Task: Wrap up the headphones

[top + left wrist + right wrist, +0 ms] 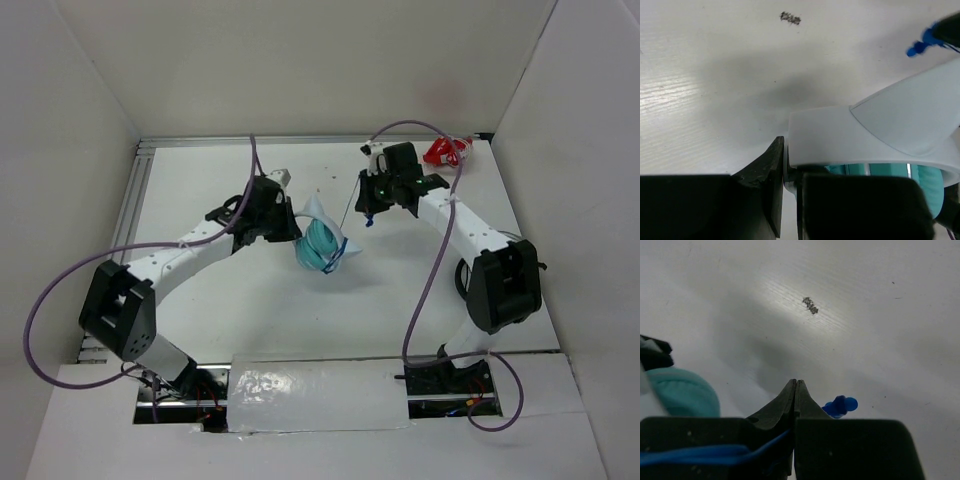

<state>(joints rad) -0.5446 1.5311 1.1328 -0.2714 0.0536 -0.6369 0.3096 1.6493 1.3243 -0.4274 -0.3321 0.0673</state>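
Note:
The teal headphones [322, 243] with a white headband and pointed white tips hang in the middle of the top view, held off the table. My left gripper [286, 222] is shut on the white headband [850, 135]; a teal ear cup [920, 185] shows below it. My right gripper [368, 208] is shut on the thin blue cable [705, 456], with the blue plug [840, 405] sticking out past the fingers. The cable [347, 212] runs taut from the headphones to the right gripper. A teal cup [682, 392] shows at the left of the right wrist view.
A small red-and-white object [446, 151] lies at the back right. White walls enclose the table on three sides. A small dark mark [810, 305] is on the table surface. A metal rail [130, 215] runs along the left edge.

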